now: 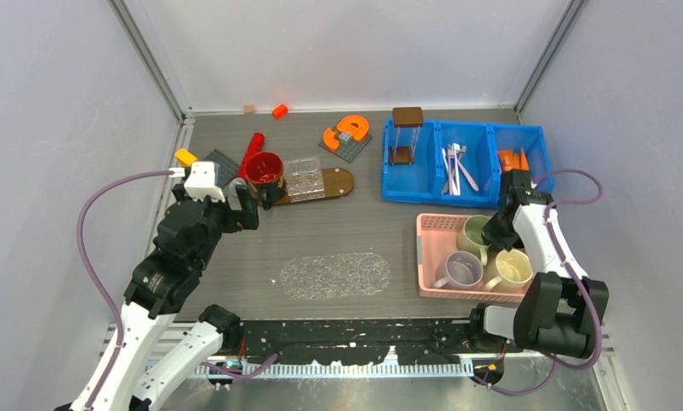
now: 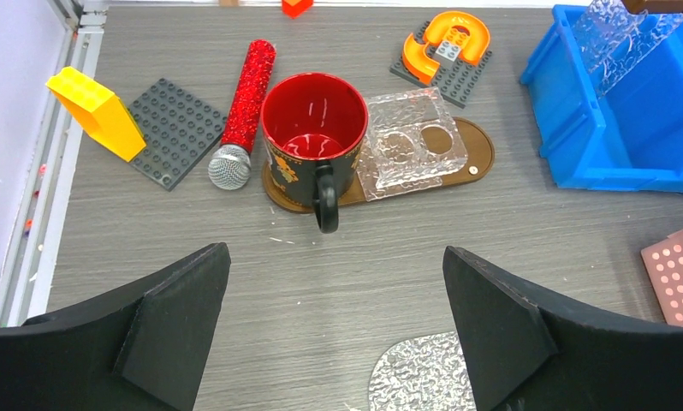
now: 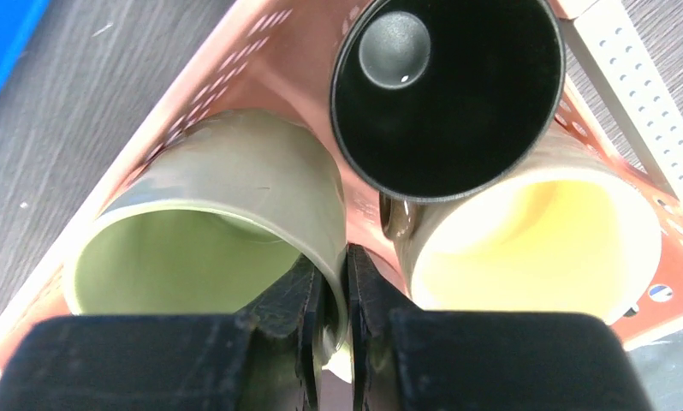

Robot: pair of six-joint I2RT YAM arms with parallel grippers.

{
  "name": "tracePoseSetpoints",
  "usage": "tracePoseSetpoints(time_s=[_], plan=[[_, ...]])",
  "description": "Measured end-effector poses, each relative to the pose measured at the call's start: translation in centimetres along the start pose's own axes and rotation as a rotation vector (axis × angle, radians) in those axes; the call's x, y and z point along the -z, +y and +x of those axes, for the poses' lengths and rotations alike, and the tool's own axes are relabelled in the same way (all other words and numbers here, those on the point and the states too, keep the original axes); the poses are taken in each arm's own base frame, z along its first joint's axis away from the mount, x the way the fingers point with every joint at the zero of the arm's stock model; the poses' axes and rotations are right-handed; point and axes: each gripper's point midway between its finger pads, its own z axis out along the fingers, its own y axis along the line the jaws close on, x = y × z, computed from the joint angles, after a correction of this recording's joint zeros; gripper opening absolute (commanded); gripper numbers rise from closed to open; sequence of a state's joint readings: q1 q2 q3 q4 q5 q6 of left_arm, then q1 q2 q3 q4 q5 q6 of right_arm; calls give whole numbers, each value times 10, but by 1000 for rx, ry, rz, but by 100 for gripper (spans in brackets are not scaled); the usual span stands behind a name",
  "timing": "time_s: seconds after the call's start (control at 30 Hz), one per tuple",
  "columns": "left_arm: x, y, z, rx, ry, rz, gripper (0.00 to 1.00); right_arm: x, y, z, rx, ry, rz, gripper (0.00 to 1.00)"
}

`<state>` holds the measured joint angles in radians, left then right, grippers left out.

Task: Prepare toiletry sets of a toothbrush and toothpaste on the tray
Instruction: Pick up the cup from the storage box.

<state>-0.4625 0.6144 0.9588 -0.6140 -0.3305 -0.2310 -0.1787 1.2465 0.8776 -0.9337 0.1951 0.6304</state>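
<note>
Our right gripper (image 3: 345, 274) clamped the pale green ceramic mug (image 3: 218, 188) by its rim; we favoured lifting straight up.

Light is bright, even and diffuse, falling from overhead; shadows on the bench (image 1: 338, 231) are faint and short. Ahead of the left pincer (image 2: 335, 250), the red mug (image 2: 313, 128) shows white glare on its glazed inside, and focus is sharp there. Straight lines bend slightly toward that view's edges. At the right pincer (image 3: 345, 282), the black fingers (image 3: 278, 317) look soft and dark, the green mug (image 3: 210, 214) blurs close up, and the black mug (image 3: 448, 94) just beyond bears one small highlight.
</note>
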Motion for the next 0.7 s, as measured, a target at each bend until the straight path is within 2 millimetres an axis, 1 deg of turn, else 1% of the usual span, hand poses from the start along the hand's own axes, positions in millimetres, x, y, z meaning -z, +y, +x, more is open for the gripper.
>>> tracePoseSetpoints(time_s=[0.1, 0.27, 0.37, 0.53, 0.6, 0.7], plan=[[-3, -3, 1, 5, 7, 8, 100, 16, 3, -4, -7, -19, -40, 1], [-13, -10, 8, 22, 51, 19, 100, 46, 9, -8, -6, -41, -101, 1], [-17, -15, 9, 37, 85, 29, 100, 66, 16, -13, 5, -69, -141, 1], [-24, -27, 5, 76, 136, 50, 100, 102, 35, -22, 49, -146, -230, 1], [-27, -34, 6, 99, 167, 67, 100, 116, 44, -21, 80, -169, -264, 1], [-31, -45, 10, 139, 211, 97, 100, 136, 60, -15, 134, -193, -317, 1]])
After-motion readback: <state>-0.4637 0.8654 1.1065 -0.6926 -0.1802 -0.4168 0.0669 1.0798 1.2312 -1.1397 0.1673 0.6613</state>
